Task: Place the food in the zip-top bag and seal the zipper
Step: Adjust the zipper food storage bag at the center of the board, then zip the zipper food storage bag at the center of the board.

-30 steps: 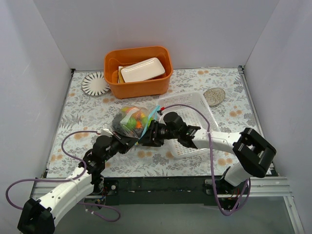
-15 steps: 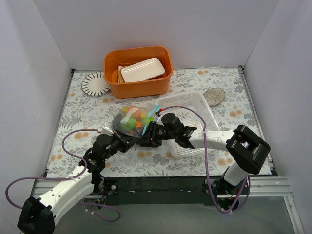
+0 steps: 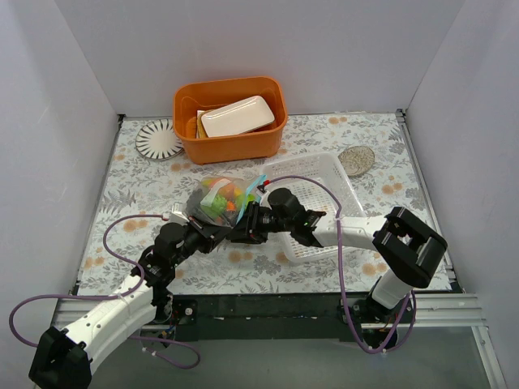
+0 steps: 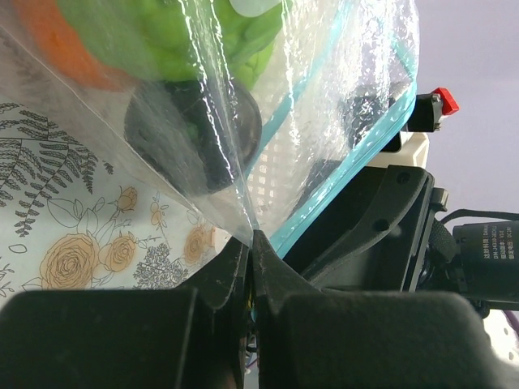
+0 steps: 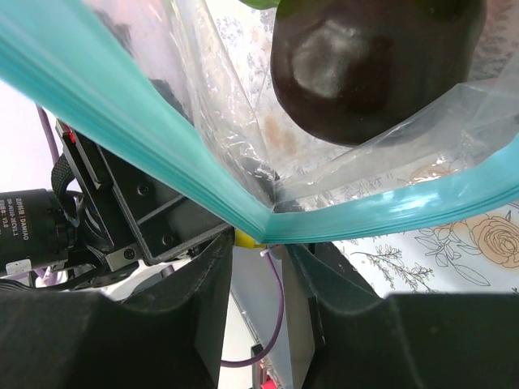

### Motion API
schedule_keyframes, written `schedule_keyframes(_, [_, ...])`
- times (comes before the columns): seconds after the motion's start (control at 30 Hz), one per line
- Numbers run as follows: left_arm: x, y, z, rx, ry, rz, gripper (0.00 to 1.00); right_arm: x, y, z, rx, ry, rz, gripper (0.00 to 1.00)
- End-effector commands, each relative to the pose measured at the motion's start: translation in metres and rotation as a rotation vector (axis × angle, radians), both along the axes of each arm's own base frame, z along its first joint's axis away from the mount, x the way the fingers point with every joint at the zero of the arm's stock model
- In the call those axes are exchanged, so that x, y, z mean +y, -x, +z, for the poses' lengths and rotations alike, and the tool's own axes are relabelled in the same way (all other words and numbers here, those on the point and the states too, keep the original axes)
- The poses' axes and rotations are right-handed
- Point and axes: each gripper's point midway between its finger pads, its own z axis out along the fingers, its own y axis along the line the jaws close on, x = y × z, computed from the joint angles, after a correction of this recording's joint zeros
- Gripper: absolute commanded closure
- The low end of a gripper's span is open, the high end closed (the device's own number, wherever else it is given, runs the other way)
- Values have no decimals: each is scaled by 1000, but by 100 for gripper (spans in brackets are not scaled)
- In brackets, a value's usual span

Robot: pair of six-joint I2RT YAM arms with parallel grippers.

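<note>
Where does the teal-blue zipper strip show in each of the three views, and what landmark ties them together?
Top external: the zipper is a short teal streak at the right edge of the zip-top bag, mid-table.
Left wrist: the zipper runs diagonally from upper right down to centre bottom.
Right wrist: the zipper sweeps from upper left to a central corner, then right.
Shared landmark: the floral table cover.
</note>
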Motion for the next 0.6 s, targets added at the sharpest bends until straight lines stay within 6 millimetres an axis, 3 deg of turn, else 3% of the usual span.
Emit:
schedule_keyframes(0.0, [-8, -2, 32, -5, 114, -1, 100, 9, -11, 19, -76, -56, -23, 62])
schedule_keyframes(0.57, [-5, -1, 25, 11, 117, 16, 100, -2, -8, 45, -73, -209, -86, 56])
